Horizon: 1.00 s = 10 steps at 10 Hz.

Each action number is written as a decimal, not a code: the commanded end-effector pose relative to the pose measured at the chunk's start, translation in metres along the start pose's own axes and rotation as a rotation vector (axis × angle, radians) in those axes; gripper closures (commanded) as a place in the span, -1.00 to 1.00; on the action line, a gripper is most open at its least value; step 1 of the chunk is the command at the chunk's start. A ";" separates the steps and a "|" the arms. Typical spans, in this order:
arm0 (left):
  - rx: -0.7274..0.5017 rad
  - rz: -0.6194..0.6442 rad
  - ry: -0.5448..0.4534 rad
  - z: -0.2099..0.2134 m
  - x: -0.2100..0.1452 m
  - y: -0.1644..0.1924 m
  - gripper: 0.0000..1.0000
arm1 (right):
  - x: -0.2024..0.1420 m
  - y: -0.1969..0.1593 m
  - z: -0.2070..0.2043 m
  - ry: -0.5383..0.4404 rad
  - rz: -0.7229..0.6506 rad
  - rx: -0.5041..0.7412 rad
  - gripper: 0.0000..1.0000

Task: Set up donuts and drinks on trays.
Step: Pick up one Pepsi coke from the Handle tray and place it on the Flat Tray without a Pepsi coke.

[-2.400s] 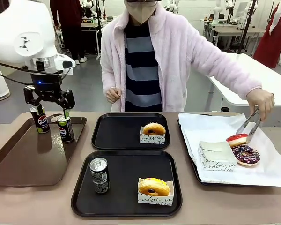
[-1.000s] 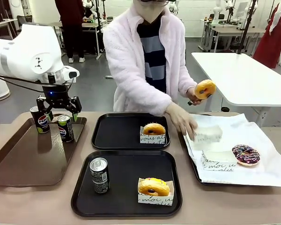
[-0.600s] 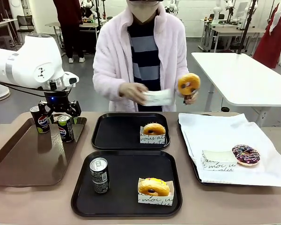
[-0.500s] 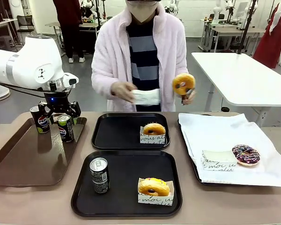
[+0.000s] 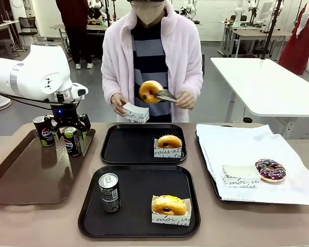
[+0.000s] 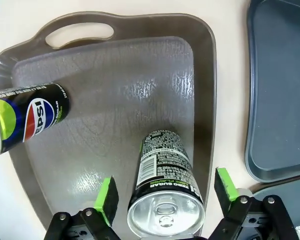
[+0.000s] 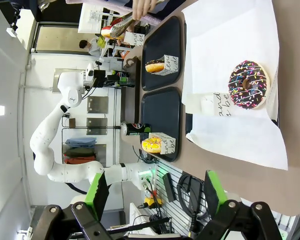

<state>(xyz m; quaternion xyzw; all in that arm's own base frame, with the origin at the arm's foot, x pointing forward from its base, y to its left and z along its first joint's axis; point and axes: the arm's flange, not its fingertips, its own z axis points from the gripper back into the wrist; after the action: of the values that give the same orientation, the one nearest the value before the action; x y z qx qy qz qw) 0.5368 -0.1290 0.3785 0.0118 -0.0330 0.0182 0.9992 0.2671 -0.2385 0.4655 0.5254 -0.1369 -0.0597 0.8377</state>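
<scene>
On the brown handled tray (image 5: 20, 180) at our left, we see two black Pepsi cans standing upright, one (image 5: 43, 131) by the far rim and the other (image 5: 71, 140) just beside it, toward the middle of the table (image 5: 51, 221). Our left gripper (image 6: 165, 190) hangs at this second can. Its jaws are spread wide, with a green pad (image 6: 108, 200) on each side of the silver top and a gap on both sides, so nothing is grasped.

Our right gripper (image 7: 155, 192) is likewise released and empty, well apart from the trays.

The near black tray (image 5: 139, 208) carries a grey-patterned can (image 5: 109, 192) on its left and a yellow-glazed donut (image 5: 169, 205) in its sleeve on its right. The far black tray (image 5: 123, 146) holds one sleeved yellow-orange donut (image 5: 169, 141) near its right edge.

Across the table, the person grips a red-glazed donut (image 5: 150, 91) in tongs (image 5: 167, 95) and holds a paper sleeve (image 5: 135, 112) in the other hand. On the paper-lined tray (image 5: 216, 141) lie a dark sprinkled donut (image 5: 270, 170) and an empty sleeve (image 5: 239, 174).
</scene>
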 end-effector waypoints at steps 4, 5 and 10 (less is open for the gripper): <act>-0.014 0.036 0.018 0.002 0.003 0.001 1.00 | 0.001 0.000 0.000 -0.004 0.015 0.020 -1.00; -0.011 0.042 0.024 0.002 0.003 0.002 1.00 | 0.001 0.000 0.000 -0.004 0.015 0.020 -1.00; 0.015 0.080 0.098 0.063 -0.002 0.014 1.00 | 0.001 0.000 0.000 -0.004 0.015 0.020 -1.00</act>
<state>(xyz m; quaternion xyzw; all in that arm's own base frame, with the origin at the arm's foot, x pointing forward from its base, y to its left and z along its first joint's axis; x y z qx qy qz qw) 0.5348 -0.1180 0.4066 0.0132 -0.0022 0.0406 0.9991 0.2672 -0.2385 0.4655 0.5254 -0.1368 -0.0598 0.8377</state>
